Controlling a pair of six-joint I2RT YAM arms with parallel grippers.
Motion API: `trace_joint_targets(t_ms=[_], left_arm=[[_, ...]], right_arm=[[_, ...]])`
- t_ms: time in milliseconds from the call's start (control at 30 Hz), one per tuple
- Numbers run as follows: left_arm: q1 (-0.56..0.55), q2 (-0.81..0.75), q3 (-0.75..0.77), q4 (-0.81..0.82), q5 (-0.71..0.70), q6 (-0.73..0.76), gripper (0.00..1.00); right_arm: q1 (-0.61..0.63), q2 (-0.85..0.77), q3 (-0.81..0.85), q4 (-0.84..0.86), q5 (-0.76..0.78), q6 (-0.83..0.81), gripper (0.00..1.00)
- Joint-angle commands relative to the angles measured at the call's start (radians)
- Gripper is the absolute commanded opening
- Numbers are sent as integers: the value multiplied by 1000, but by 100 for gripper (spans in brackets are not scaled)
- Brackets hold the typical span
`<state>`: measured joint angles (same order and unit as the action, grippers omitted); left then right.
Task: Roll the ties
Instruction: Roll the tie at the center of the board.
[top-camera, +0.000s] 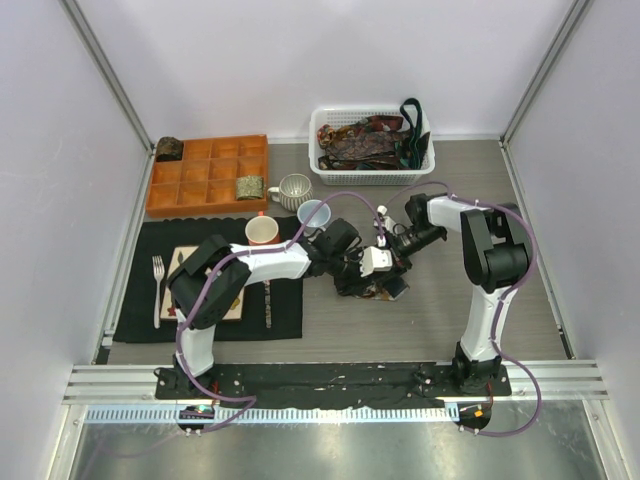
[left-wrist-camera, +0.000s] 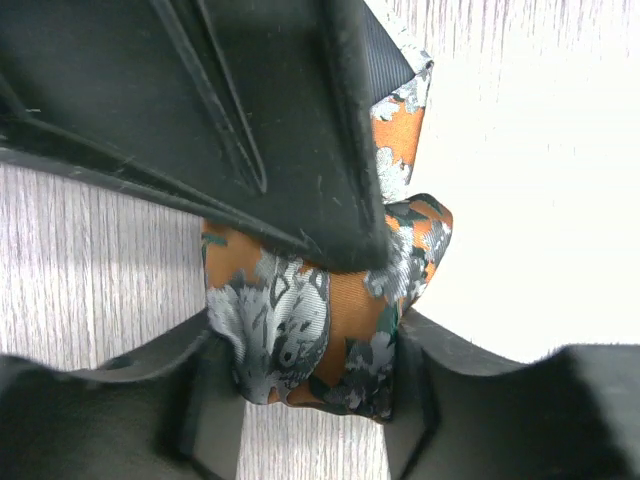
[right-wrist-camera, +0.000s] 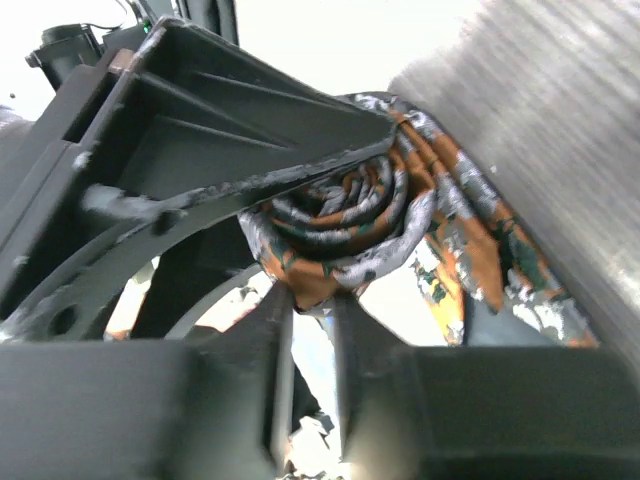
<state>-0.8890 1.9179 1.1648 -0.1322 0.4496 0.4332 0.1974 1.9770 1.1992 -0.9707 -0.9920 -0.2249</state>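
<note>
An orange, grey and dark green patterned tie (left-wrist-camera: 330, 310) is wound into a coil (right-wrist-camera: 335, 215) at the middle of the table (top-camera: 470, 320). My left gripper (left-wrist-camera: 315, 375) is half open around the coil, one finger (left-wrist-camera: 200, 390) at each side. From the opposite side, my right gripper (right-wrist-camera: 312, 300) has its jaws nearly together and nips the coil's lower edge. A loose tail of the tie (right-wrist-camera: 480, 260) trails off beside the coil. In the top view the two grippers, left (top-camera: 352, 268) and right (top-camera: 388, 262), meet over the tie (top-camera: 383, 291).
A white basket (top-camera: 322, 128) of more ties (top-camera: 365, 143) stands at the back. An orange divided tray (top-camera: 200, 185) holds a rolled coil (top-camera: 250, 186); another coil (top-camera: 168, 149) sits at its far corner. Two mugs (top-camera: 294, 190) (top-camera: 262, 231), a pale blue cup (top-camera: 313, 213), and a black placemat (top-camera: 140, 300) with fork (top-camera: 158, 285) lie left.
</note>
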Motion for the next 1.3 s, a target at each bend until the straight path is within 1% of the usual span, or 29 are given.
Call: trace_joint_targets(t_ms=[0, 67, 167, 233, 367, 467, 667, 800, 900, 933, 967, 1000, 1033, 1067, 1133, 1167, 1267], left_arm=[[-4, 12, -8, -66, -2, -2, 55], [-4, -2, -8, -66, 15, 7, 64], [-4, -20, -8, -43, 20, 18, 70], [-2, -26, -4, -3, 23, 25, 72], [-5, -10, 53, 5, 63, 35, 77], [-13, 12, 93, 5, 69, 45, 79], [-25, 36, 124, -10, 95, 101, 79], [-31, 67, 133, -37, 100, 131, 76], [-34, 75, 134, -56, 93, 147, 66], [-34, 81, 134, -61, 92, 145, 59], [-33, 82, 134, -70, 90, 145, 54], [-33, 82, 131, -78, 89, 145, 50], [-33, 81, 127, -81, 81, 142, 42], [-33, 79, 122, -81, 75, 138, 38], [-34, 78, 102, -81, 55, 119, 33], [-36, 78, 98, -81, 48, 115, 33], [-44, 82, 87, -90, 15, 96, 31]], right_arm=[[-7, 49, -4, 47, 105, 38, 12], [-18, 63, -9, 40, 108, 32, 1], [-30, 77, -15, 35, 127, 25, 1], [-39, 82, -15, 27, 133, 16, 1], [-52, 98, -13, -2, 130, -19, 1], [-61, 117, -4, -29, 128, -43, 1], [-73, 147, 8, -57, 136, -67, 1], [-75, 161, 29, -66, 135, -70, 1], [-75, 167, 42, -75, 136, -77, 1], [-75, 168, 45, -77, 135, -82, 1], [-76, 166, 46, -82, 135, -83, 2], [-78, 161, 48, -89, 133, -85, 5], [-82, 151, 51, -94, 131, -90, 10], [-88, 142, 53, -98, 127, -88, 21], [-113, 108, 57, -123, 107, -102, 31], [-125, 92, 59, -134, 102, -105, 40], [-174, 37, 57, -169, 105, -119, 47]])
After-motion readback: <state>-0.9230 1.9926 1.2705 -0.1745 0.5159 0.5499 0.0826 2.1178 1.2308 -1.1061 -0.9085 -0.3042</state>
